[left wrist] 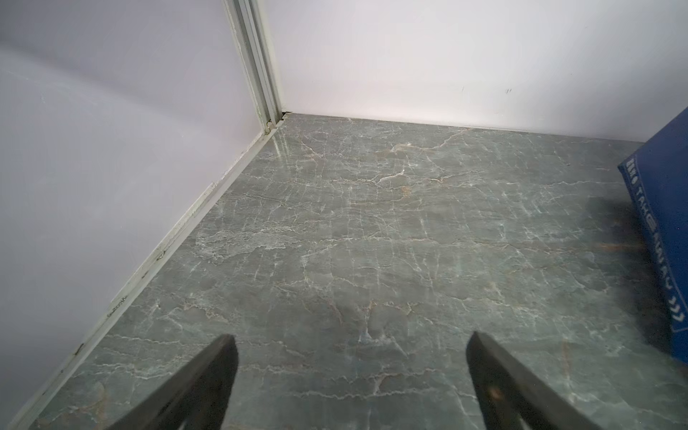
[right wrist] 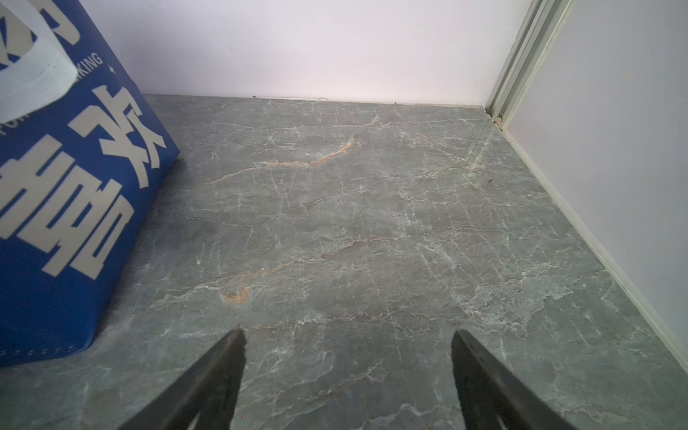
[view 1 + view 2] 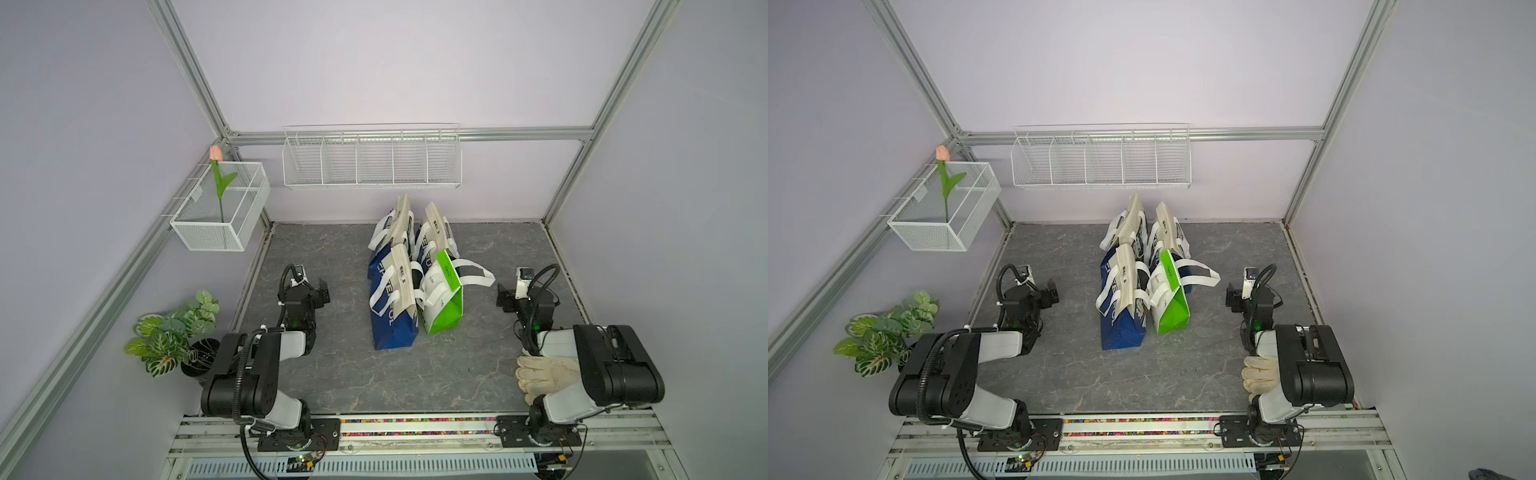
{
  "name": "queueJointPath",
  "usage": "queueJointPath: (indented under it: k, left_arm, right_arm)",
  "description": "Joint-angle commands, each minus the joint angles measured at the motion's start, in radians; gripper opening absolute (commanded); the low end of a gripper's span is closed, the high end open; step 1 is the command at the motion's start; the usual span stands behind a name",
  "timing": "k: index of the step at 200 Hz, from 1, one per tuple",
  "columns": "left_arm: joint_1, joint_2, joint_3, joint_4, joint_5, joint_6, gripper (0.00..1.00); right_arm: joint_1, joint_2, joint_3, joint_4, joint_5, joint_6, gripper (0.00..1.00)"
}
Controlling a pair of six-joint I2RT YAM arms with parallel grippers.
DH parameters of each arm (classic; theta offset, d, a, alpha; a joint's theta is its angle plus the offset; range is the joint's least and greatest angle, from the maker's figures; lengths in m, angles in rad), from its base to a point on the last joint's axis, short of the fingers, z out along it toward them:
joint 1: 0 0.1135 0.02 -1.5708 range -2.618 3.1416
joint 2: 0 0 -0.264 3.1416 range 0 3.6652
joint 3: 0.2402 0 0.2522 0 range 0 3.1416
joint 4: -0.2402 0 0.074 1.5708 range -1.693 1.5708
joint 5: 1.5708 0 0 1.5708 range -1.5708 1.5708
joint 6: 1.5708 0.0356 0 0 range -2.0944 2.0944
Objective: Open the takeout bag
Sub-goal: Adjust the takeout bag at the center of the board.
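Note:
Several takeout bags stand bunched at the middle of the grey marble table (image 3: 332, 374). At the front are a blue one with white handles (image 3: 392, 307) (image 3: 1121, 316) and a green and white one (image 3: 442, 299) (image 3: 1169, 301), all with tops folded together. My left gripper (image 3: 323, 293) (image 1: 352, 346) hovers open to the left of the blue bag, well apart from it; that bag's edge (image 1: 666, 223) shows in the left wrist view. My right gripper (image 3: 503, 299) (image 2: 348, 337) is open to the right of the green bag, nothing between its fingers. A blue bag (image 2: 67, 186) shows beside it.
A white wire basket (image 3: 220, 220) with a fake tulip hangs on the left wall, and a wire shelf (image 3: 372, 160) on the back wall. A potted plant (image 3: 174, 332) stands outside the left edge. A pale glove (image 3: 544, 374) lies under the right arm. Walls close three sides.

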Motion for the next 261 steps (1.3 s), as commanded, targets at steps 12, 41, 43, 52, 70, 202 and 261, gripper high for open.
queueJointPath:
  k: [12, 41, 43, 52, 70, 202, 261]
  left_arm:
    - [0.012, 0.006, 0.028, -0.021, 0.021, -0.007, 0.99]
    - [0.012, 0.005, 0.029, -0.023, 0.022, -0.008, 0.99]
    - [0.012, 0.005, 0.029, -0.026, 0.022, -0.008, 0.99]
    - [0.013, 0.005, 0.03, -0.025, 0.021, -0.008, 0.99]
    - [0.012, 0.003, 0.03, -0.026, 0.021, -0.007, 0.99]
    - [0.002, -0.365, 0.579, -1.032, -0.131, -0.459, 0.89]
    - [-0.326, -0.526, 0.611, -1.235, -0.028, -0.505, 0.85]
  right_arm:
    - [-0.004, 0.008, 0.009, 0.02, 0.026, 0.004, 0.89]
    - [-0.002, 0.004, 0.001, 0.027, 0.073, 0.016, 0.89]
    - [-0.003, 0.005, 0.001, 0.028, 0.073, 0.017, 0.89]
    - [-0.002, 0.008, -0.002, 0.04, 0.073, 0.019, 0.89]
    - [-0.004, 0.008, -0.002, 0.036, 0.073, 0.018, 0.89]
    - [0.01, -1.337, -0.074, -1.026, 0.415, 0.5, 0.88]
    - [0.003, -0.672, 0.681, -1.699, 0.3, 0.488, 0.89]
